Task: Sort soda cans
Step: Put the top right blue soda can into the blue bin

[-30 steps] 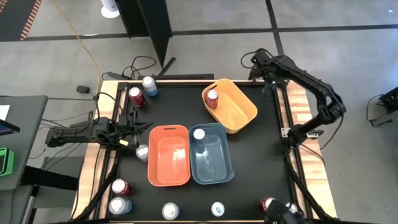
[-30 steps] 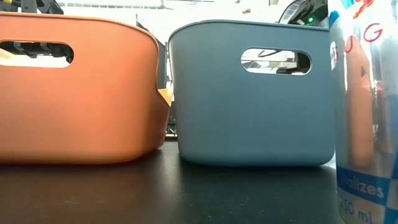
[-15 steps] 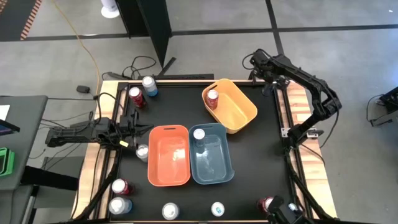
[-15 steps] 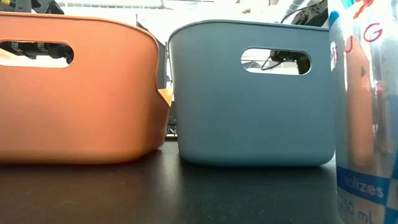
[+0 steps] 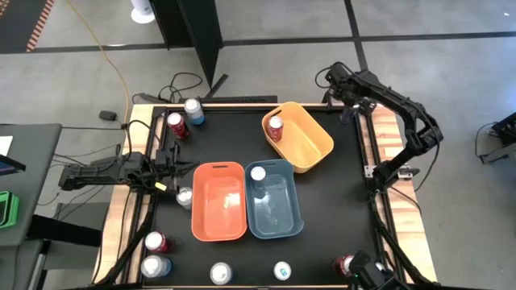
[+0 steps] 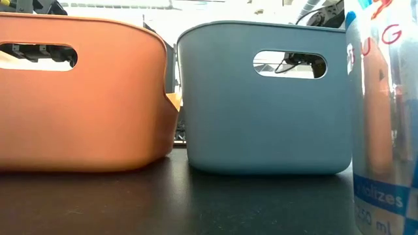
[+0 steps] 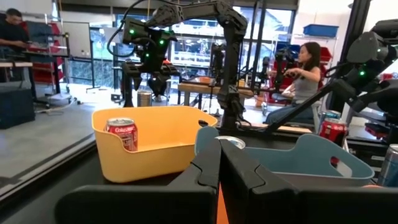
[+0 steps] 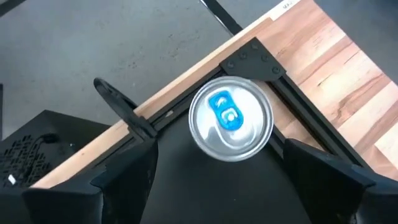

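Observation:
My right gripper [image 5: 337, 80] hangs open over the table's far right corner. In the right wrist view it [image 8: 217, 148] looks down on a silver-topped can with a blue tab [image 8: 231, 118]; its fingers stand either side of the can, apart from it. My left gripper [image 5: 187, 166] is shut, raised at the table's left side, pointing right [image 7: 219, 163]. A red can [image 5: 276, 126] stands in the yellow bin [image 5: 314, 145], and another can [image 5: 258, 173] in the blue bin [image 5: 278, 213]. A silver can [image 5: 185, 196] stands left of the orange bin [image 5: 218, 225].
Red [image 5: 176, 123] and blue [image 5: 193, 109] cans stand at the far left. Several more line the near edge, among them a red one [image 5: 156, 242] and a silver one [image 5: 220, 274]. One can [image 6: 385, 117] looms close in the low view. People sit in the room beyond [image 7: 305, 78].
My right arm's elbow has drawn in a little toward the far edge, while its gripper has stayed over the far right corner. The cans and bins stand as before.

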Action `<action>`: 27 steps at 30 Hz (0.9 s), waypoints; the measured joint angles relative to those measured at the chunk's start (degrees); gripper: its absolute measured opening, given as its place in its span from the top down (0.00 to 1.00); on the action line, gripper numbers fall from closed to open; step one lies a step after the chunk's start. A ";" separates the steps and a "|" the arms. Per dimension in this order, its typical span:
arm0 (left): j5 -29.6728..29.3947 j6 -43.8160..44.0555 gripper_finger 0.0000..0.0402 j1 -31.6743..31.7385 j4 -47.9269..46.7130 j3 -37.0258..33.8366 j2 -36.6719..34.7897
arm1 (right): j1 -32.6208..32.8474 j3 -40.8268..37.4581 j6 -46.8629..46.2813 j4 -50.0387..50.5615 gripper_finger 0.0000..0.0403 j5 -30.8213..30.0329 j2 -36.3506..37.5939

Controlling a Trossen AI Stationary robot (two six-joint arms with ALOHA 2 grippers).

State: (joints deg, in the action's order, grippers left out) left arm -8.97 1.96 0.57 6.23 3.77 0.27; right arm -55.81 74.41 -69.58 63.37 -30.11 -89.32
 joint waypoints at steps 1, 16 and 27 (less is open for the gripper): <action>0.00 0.00 1.00 -0.02 -0.13 0.00 0.00 | -0.02 0.00 0.00 -0.05 0.10 0.00 0.00; 2.08 0.70 1.00 -0.01 -3.63 0.04 0.00 | 0.43 0.00 1.54 -0.67 0.09 0.21 -0.02; 2.72 -3.92 1.00 -0.01 -5.91 0.04 0.00 | -0.42 -0.02 -0.32 0.66 0.02 0.27 -0.02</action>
State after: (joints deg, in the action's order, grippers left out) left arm -6.25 -1.96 0.57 0.32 3.81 0.27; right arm -56.23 74.39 -69.90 64.04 -29.84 -89.34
